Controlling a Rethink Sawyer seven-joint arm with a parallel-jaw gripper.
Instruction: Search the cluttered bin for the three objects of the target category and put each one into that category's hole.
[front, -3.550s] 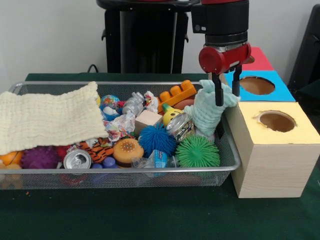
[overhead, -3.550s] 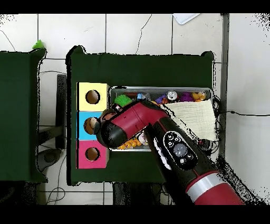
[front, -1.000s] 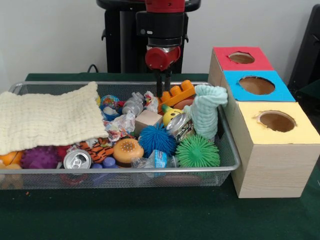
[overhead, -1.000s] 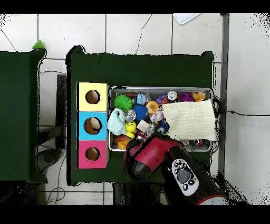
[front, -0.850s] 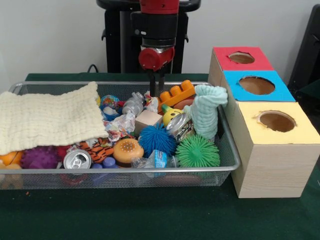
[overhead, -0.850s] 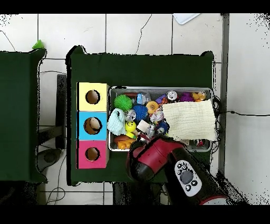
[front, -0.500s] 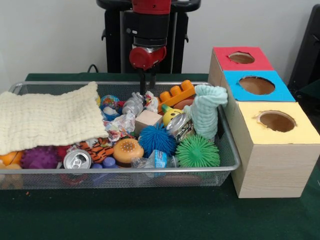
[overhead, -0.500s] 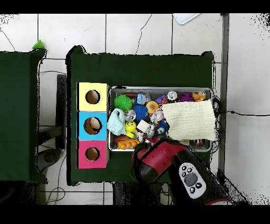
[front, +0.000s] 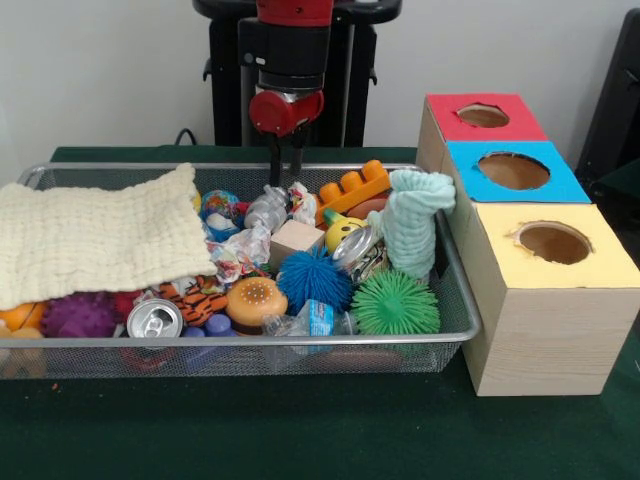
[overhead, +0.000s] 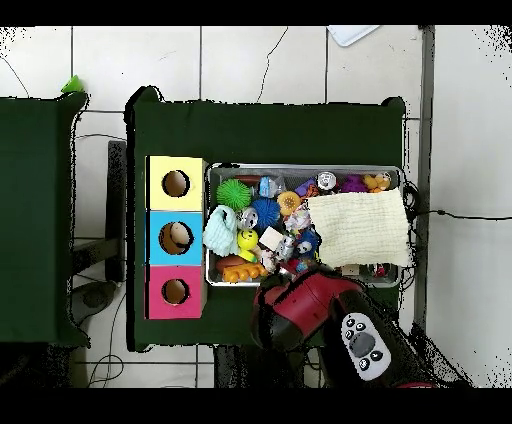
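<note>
Gripper (front: 284, 165) poised over far edge of the bin (front: 250, 352), fingers fully open, nothing held; nearest printed cloth (front: 301, 203) just below and slightly toward the wooden box (front: 545, 320), crumpled beside crushed clear bottle (front: 265, 209). Second printed cloth (front: 240, 252) bunched nearer mid-bin against cream waffle cloth (front: 95, 240); third not made out. Yellow-surround hole (front: 553, 242) well apart, at box's near end; cloths thin, white, flecked red, blue, yellow, green.
</note>
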